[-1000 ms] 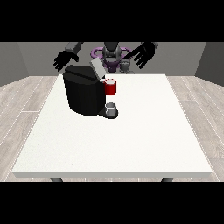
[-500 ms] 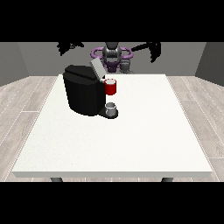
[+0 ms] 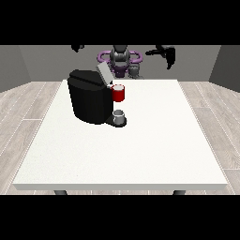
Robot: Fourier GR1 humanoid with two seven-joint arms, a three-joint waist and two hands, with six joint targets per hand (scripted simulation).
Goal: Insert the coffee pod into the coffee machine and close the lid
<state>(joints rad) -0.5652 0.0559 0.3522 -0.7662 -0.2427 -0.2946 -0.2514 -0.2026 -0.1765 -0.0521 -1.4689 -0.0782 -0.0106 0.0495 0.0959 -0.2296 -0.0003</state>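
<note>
Vs 0.5 s ago: nothing on the table is shifting. Both my hands are riding higher than they were 1 s ago, and they are staying up at the top edge of the view, about where they were 0.5 s ago.

Near side: the whole front half of the white table is bare, from the near edge up to the machine. The right half of the top is also bare back to the far edge, so open room is lying front and right.

Middle: the coffee machine is sitting on the table's left-centre, well inside the left and far edges. Its lid is standing tilted up, open. A red thing at the machine is sitting at its right side, just below the lid. A small grey cup-like thing is resting on the machine's base, right under the red thing. I cannot tell whether this is the coffee pod, so I am calling it a grey thing only.

Far: another small grey thing is showing at the table's far edge, in front of my torso; I cannot tell what it is.

My hand at the view's right is hanging above and behind the table's far-right part, fingers pointing down, holding nothing, reading as relaxed. My hand at the view's left is mostly cut by the view's top; I cannot tell how far open it is. Both are well apart from the machine.
</note>
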